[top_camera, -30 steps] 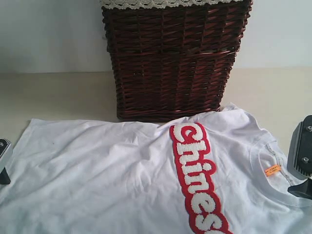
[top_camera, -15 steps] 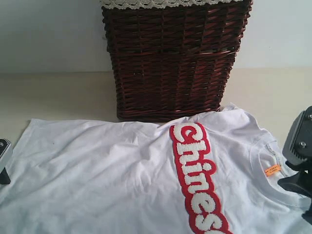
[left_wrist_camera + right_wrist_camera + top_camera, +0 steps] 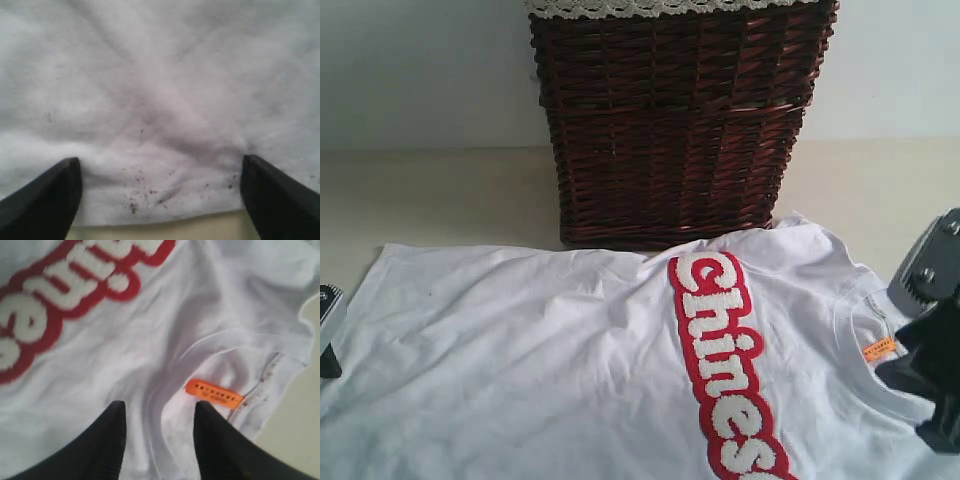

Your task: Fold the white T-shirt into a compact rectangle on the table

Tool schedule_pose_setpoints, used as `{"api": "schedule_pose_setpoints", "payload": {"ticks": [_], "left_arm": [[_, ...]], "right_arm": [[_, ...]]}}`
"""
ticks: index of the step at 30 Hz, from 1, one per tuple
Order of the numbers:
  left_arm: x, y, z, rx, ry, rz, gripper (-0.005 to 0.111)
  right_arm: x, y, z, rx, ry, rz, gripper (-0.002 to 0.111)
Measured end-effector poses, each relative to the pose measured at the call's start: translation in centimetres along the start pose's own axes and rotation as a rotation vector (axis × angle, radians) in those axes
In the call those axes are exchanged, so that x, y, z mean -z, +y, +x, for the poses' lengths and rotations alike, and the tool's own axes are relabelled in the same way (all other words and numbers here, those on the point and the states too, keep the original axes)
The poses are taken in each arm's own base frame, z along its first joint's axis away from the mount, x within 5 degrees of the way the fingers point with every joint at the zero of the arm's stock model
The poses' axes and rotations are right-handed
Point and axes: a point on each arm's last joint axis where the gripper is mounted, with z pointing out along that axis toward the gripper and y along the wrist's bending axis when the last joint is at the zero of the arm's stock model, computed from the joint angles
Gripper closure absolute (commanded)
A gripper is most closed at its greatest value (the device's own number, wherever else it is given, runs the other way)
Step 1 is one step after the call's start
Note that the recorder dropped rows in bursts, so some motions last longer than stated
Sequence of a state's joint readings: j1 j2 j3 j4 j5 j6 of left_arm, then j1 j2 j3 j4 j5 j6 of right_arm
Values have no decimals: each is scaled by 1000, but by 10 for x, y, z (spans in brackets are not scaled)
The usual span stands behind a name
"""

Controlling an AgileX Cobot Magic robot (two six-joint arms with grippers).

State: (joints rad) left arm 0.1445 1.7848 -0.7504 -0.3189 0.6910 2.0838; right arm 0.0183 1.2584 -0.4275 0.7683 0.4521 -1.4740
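Observation:
The white T-shirt [image 3: 550, 350] lies spread flat on the table [image 3: 430, 200], red-outlined letters [image 3: 725, 370] facing up and collar to the right. My left gripper [image 3: 328, 330] sits at the shirt's left edge. In the left wrist view it is open [image 3: 160, 170], its jaws wide apart on either side of the speckled hem [image 3: 150, 195]. My right gripper [image 3: 905, 372] is over the collar. In the right wrist view it is open [image 3: 160, 410], both fingers well above the neckline cloth beside the orange neck tag [image 3: 214, 394], with nothing gripped.
A tall dark brown wicker basket [image 3: 675, 120] stands right behind the shirt's upper edge, at the middle of the table. Bare table shows left and right of the basket, and in a strip below the hem [image 3: 160, 231].
My right gripper has swung in from the right edge and tilted down over the collar by the orange tag. The left gripper and the shirt have not moved.

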Motion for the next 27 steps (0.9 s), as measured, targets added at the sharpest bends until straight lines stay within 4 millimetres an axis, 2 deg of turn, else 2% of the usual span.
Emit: {"api": "schedule_pose_setpoints", "payload": {"ticks": [6, 11, 14, 18, 23, 27], "left_arm": [[0, 0, 0, 0, 0, 0, 23], [0, 0, 0, 0, 0, 0, 23], [0, 0, 0, 0, 0, 0, 23], [0, 0, 0, 0, 0, 0, 23], [0, 0, 0, 0, 0, 0, 23], [0, 0, 0, 0, 0, 0, 23]], "right_arm": [[-25, 9, 19, 319, 211, -177, 66], [-27, 3, 24, 549, 287, -211, 66], [-19, -12, 10, 702, 308, -191, 66], [-2, -33, -18, 853, 309, -163, 66], [14, -52, -49, 863, 310, -200, 63], [10, -58, -55, 809, 360, -360, 55]]}}
